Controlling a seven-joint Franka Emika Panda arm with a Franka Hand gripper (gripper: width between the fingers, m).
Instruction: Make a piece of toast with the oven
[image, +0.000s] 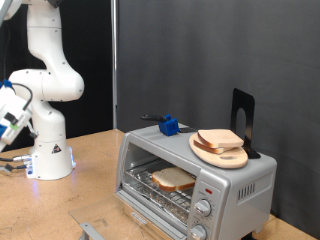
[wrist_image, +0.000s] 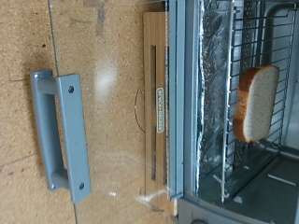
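The silver oven (image: 240, 182) stands at the exterior view's lower right with its glass door (image: 140, 212) folded down open. One piece of toast (image: 172, 180) lies flat on the wire rack inside; it also shows in the wrist view (wrist_image: 257, 101) on the rack (wrist_image: 217, 112). More slices (image: 220, 140) are stacked on a round wooden plate (image: 203, 150) on the oven's top. My hand (image: 8, 112) shows only partly at the exterior view's left edge, far from the oven. Its fingers are partly seen there, but not in the wrist view.
The door's grey handle (wrist_image: 58, 135) sticks out over the wooden table (image: 95, 155). A blue object (image: 169, 126) and a black stand (image: 243, 118) sit on the oven's top. Knobs (image: 203, 208) and a red light (image: 208, 188) are on its front. The robot's base (image: 48, 150) stands at the left.
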